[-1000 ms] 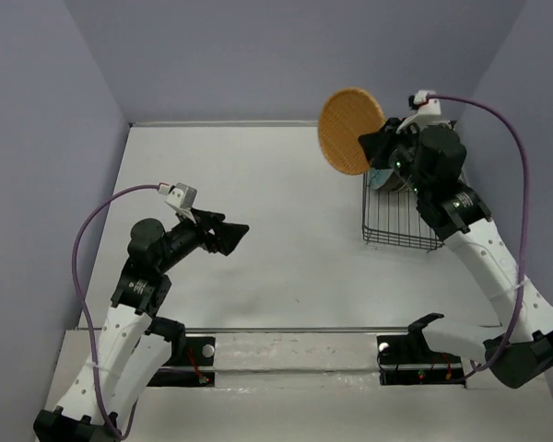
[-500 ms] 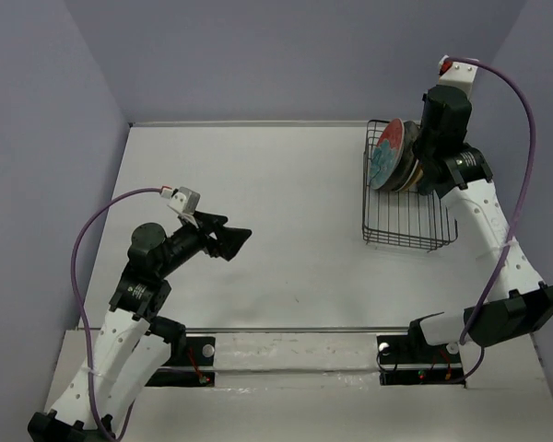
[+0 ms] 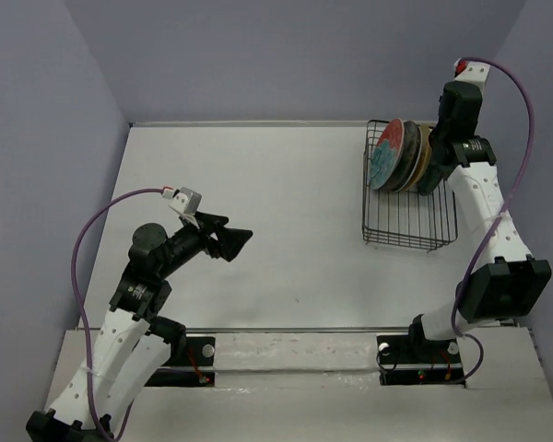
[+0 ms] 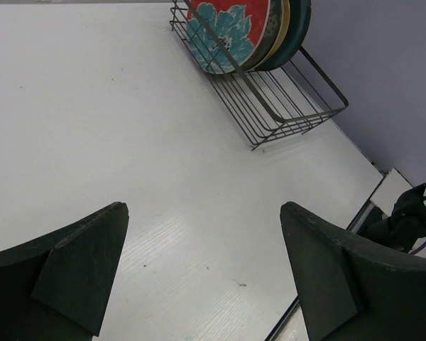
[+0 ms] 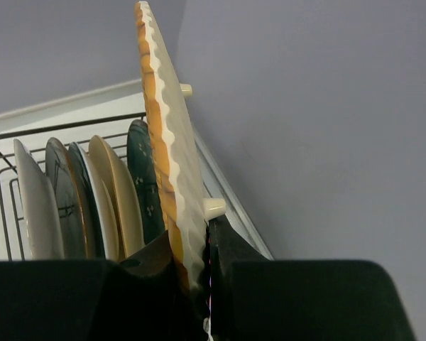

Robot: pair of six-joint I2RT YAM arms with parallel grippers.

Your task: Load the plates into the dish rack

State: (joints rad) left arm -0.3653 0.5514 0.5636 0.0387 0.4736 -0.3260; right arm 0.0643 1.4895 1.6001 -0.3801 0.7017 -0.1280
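Observation:
The black wire dish rack [image 3: 410,230] stands at the far right of the table. Several plates stand upright in it, the red-and-teal plate [image 3: 384,152] at the left end. My right gripper [image 3: 431,164] is shut on the rim of the orange woven-look plate [image 5: 163,142], held upright at the rack's right end beside a dark plate [image 5: 143,177]. In the right wrist view the rack wires [image 5: 57,128] and the gripper [image 5: 199,245] show. I cannot tell if the orange plate rests on the rack. My left gripper [image 3: 235,241] is open and empty over the table's left half.
The purple right wall stands close behind the rack's right side. Cream pegs stick out from the back of the held orange plate. In the left wrist view the rack [image 4: 284,106] and the red-and-teal plate [image 4: 227,32] lie far ahead of the open gripper [image 4: 204,263].
My right arm has swung the orange plate from above the rack's back left corner down to the rack's right end, edge-on among the others. The left arm has barely moved.

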